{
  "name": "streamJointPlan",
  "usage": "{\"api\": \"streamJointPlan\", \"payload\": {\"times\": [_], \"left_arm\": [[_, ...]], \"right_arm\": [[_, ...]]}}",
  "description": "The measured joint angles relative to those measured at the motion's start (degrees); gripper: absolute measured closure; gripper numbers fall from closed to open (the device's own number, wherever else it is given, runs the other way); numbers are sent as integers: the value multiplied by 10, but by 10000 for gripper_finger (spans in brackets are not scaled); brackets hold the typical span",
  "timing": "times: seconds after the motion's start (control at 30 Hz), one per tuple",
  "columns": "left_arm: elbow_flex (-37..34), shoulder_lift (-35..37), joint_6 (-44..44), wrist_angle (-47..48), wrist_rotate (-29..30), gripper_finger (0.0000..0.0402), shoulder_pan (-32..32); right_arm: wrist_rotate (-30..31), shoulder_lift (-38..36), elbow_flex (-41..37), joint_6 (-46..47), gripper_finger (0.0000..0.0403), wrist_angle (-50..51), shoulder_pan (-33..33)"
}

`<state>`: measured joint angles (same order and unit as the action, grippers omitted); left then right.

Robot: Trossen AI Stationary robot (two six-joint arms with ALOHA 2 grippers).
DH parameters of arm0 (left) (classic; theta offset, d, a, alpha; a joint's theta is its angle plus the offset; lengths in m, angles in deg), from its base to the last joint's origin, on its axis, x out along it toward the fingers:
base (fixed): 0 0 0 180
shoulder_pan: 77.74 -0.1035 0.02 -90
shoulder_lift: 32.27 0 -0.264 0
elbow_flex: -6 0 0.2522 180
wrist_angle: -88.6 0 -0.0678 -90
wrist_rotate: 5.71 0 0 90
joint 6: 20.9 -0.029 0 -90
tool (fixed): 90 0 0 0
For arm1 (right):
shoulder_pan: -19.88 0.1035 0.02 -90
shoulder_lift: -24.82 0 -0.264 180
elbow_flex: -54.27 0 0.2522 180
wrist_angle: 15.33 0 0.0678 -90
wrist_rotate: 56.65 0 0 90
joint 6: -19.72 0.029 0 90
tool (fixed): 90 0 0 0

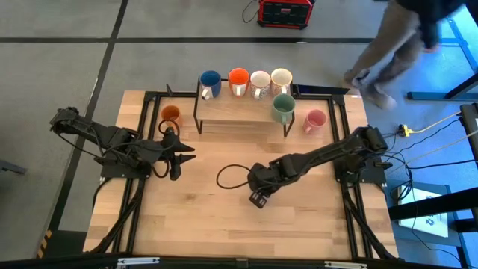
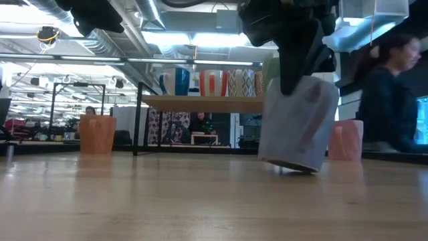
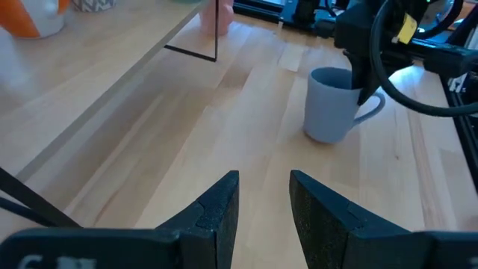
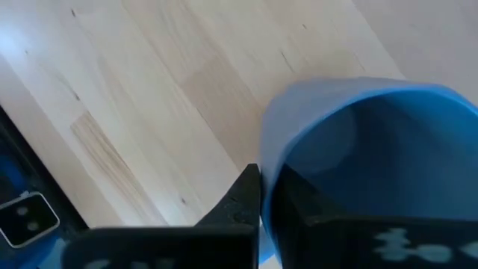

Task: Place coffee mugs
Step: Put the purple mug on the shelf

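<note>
- Left claw hovers over the counter with its fingers slightly apart, holding nothing, near the amber orange mug.
- A wooden shelf at the back carries the blue mug, red-orange mug and two white mugs.
- Right claw is clamped on the rim of the lavender mug; only the low view shows that mug tilted, one edge on the wood.
- Green mug and pink mug stand to the right.
- A person passes behind the counter.
</note>
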<state>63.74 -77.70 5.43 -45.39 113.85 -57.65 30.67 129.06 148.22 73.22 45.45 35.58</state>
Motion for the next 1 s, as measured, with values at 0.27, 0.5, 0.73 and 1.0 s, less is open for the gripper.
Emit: {"api": "streamJointPlan", "payload": {"times": [0.27,0.5,0.73,1.0], "left_arm": [[0,0,0,-1,0,287,0],[0,0,1,-8,0,287,0],[0,0,-14,-7,-2,287,0],[0,1,-14,-7,-9,287,0]], "right_arm": [[17,4,-3,21,354,-19,-5],[16,4,-3,35,273,-25,-5],[10,-33,-3,54,219,-34,-2],[70,-118,-2,103,220,-21,58]]}}
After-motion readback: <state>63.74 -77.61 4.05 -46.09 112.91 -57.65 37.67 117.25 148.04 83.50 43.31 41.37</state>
